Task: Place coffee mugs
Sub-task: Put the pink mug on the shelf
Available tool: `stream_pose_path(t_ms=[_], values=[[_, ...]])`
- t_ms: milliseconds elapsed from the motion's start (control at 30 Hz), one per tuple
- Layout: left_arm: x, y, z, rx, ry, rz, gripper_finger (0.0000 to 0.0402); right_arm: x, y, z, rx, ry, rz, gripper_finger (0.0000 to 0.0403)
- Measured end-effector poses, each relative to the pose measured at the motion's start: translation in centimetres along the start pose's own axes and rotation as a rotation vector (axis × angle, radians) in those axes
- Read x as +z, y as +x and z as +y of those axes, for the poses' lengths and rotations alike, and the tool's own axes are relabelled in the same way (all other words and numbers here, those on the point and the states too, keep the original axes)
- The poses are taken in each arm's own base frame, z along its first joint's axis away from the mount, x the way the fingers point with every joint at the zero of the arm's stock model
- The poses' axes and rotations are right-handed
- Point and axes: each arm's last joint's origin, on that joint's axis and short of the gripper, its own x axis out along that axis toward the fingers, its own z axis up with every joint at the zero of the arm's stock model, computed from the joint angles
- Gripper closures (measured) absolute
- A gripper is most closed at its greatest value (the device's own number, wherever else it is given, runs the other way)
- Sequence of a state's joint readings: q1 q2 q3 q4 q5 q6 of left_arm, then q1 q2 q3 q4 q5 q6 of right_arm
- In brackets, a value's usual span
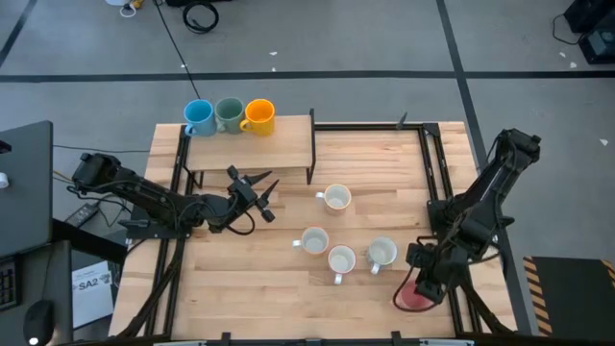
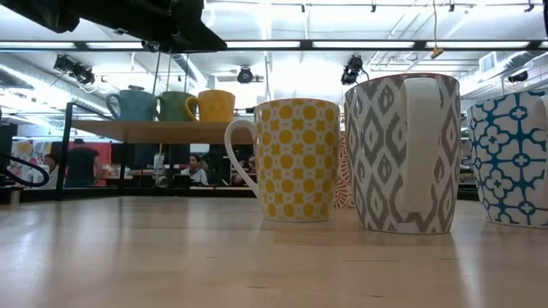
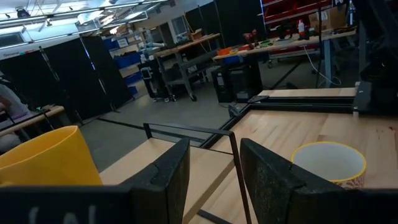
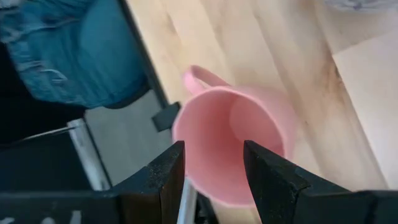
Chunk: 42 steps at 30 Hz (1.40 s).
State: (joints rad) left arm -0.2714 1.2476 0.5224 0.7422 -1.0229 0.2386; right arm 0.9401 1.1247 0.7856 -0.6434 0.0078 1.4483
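Note:
Blue (image 1: 198, 116), dark green (image 1: 229, 114) and orange-yellow (image 1: 259, 115) mugs stand in a row on a raised wooden shelf (image 1: 288, 144) at the table's far left. Several white patterned mugs (image 1: 336, 198) (image 1: 313, 240) (image 1: 341, 259) (image 1: 382, 253) stand upright mid-table. The pink mug (image 1: 415, 296) (image 4: 233, 140) stands at the near right corner. My right gripper (image 1: 423, 281) (image 4: 214, 171) hovers open right over its rim, pointing down. My left gripper (image 1: 258, 187) (image 3: 214, 180) is open, level, just in front of the shelf, beside the orange-yellow mug (image 3: 46, 155). My right gripper's open fingers (image 4: 165, 174) stand over the pink mug's rim (image 4: 186, 134), on the side away from its handle (image 4: 199, 78), coming from above. I cannot tell whether they touch the mug. The mug stands upright on the table.
A black metal frame (image 1: 437, 163) borders the table on its left and right. The shelf's thin black legs (image 3: 233, 162) stand close ahead of my left gripper. Bare wood lies at the near left (image 1: 240, 288). In the low view the patterned mugs (image 2: 295, 158) (image 2: 402, 154) (image 2: 514, 158) stand close together.

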Motion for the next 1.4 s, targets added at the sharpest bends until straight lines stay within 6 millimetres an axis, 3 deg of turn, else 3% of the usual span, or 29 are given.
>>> stream_pose_path(t_ms=[400, 600, 833, 1067, 1400], values=[[0.0, 0.0, 0.0, 0.0, 0.0, 0.0, 0.0253, -0.1, 3.8, -0.2, -0.158, -0.003, 0.025, 0.0234], [0.0, 0.0, 0.0, 0.0, 0.0, 0.0, 0.0253, -0.2, 4.7, -0.1, -0.168, -0.004, 0.082, 0.0234], [0.0, 0.0, 0.0, 0.0, 0.0, 0.0, 0.0253, -0.2, 3.9, 0.0, -0.131, -0.006, 0.075, 0.0234], [0.0, 0.0, 0.0, 0.0, 0.0, 0.0, 0.0253, 0.4, 1.7, 0.2, -0.054, -0.039, -0.054, 0.0234], [0.0, 0.0, 0.0, 0.0, 0.0, 0.0, 0.0253, 1.7, -0.1, -0.2, -0.088, -0.325, -0.277, 0.0234]])
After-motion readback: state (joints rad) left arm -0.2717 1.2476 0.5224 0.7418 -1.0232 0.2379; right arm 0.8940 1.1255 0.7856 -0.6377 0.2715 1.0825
